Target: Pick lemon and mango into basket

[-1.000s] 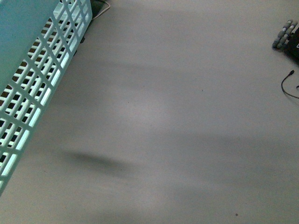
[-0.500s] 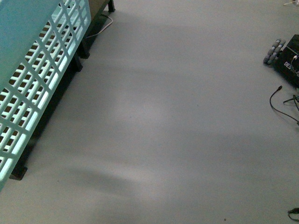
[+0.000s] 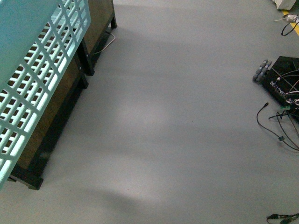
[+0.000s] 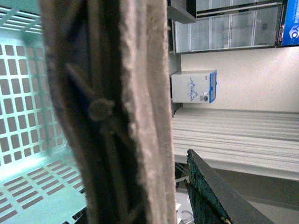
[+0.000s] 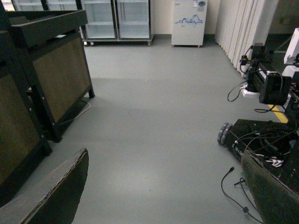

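**Basket at robot's left; right gripper spread over floor**

Front view: the basket [image 3: 32, 88] fills the left edge of the frame, with its pale aqua slotted wall slanting across the picture. Below and behind the wall are dark wood-panelled cabinets [image 3: 100, 23] on black frames, their upper parts hidden by it. The rest is bare grey floor [image 3: 177, 116]. At the far right is a black wheeled base [image 3: 282, 77] with loose cables [image 3: 275, 126] trailing beside it.

Left wrist view: the camera looks into the basket [image 4: 23, 116], showing the slotted wall and floor lit pale green, very near. A broad dark ribbed strip [image 4: 107, 116] with a pale fuzzy edge runs through the middle of the frame. It is possibly the basket's handle, or one finger seen up close; the view is too tight to say. One dark, pale-edged finger [image 4: 210, 198] of the left gripper [image 4: 180, 182] lies just beside the strip. Whether this gripper clamps anything cannot be told.

Right wrist view: the right gripper [image 5: 164, 156] has its fingers spread wide, with only grey floor showing between them. The cabinets flank one side and the wheeled base the other. A small white fridge [image 5: 189, 22] and glass-door coolers [image 5: 117, 18] stand at the far wall.
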Robot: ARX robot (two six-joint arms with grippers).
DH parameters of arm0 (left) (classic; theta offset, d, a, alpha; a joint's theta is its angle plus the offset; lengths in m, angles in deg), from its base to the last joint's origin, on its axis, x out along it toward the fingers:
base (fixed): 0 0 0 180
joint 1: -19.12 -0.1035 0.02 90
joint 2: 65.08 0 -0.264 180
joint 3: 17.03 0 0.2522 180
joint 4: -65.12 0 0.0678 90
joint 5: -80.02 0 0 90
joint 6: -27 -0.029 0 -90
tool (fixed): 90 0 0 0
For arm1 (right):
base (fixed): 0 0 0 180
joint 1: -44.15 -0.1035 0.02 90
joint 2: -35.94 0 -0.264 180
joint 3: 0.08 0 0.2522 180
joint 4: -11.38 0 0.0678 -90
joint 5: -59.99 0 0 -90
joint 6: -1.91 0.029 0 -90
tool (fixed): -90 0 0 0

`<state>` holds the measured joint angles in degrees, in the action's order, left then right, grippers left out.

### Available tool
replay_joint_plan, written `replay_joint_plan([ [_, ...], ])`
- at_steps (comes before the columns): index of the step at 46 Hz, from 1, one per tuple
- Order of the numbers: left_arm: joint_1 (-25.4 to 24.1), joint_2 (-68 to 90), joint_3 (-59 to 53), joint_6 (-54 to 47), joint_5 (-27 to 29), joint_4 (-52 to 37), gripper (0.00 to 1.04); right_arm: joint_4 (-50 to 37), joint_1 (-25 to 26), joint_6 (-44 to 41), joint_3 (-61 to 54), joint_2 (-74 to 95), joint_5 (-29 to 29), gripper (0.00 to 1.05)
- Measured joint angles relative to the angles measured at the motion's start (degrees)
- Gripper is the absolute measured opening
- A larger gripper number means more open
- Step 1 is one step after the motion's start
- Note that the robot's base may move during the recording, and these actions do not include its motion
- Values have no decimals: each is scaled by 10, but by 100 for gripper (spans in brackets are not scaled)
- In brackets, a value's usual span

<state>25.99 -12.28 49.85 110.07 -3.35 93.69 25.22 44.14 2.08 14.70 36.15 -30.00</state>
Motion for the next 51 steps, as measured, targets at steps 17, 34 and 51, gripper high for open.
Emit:
replay_joint_plan([
  [17, 0, 0, 0, 1, 0, 0, 28, 0, 0, 0, 0, 0, 0, 96],
  [34, 0, 0, 0, 0, 0, 0, 28, 0, 0, 0, 0, 0, 0, 96],
  [51, 4, -1, 2, 9, -12, 0, 28, 0, 0, 0, 0, 0, 2, 96],
])
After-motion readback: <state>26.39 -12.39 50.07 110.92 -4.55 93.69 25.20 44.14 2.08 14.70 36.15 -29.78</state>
